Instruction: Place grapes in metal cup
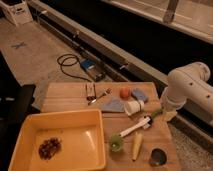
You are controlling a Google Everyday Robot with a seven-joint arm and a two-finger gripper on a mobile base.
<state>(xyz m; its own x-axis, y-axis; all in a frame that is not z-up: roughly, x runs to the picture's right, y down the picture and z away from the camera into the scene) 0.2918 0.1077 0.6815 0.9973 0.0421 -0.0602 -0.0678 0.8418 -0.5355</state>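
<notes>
Grapes [49, 148] lying in yellow tray [55, 116], 8 o'clock on tabletop [65, 95]. Metal cup [159, 158] upright at 5 o'clock, mouth up and ready to receive. Gripper [168, 115] at 3 o'clock edge, jaws apart, empty; probably staged for the reach across to the tray.

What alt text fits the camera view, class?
The grapes lie in the yellow tray, lower left, far from the metal cup, lower right; the robot's empty claw hangs at the right edge of the wooden table.
</notes>
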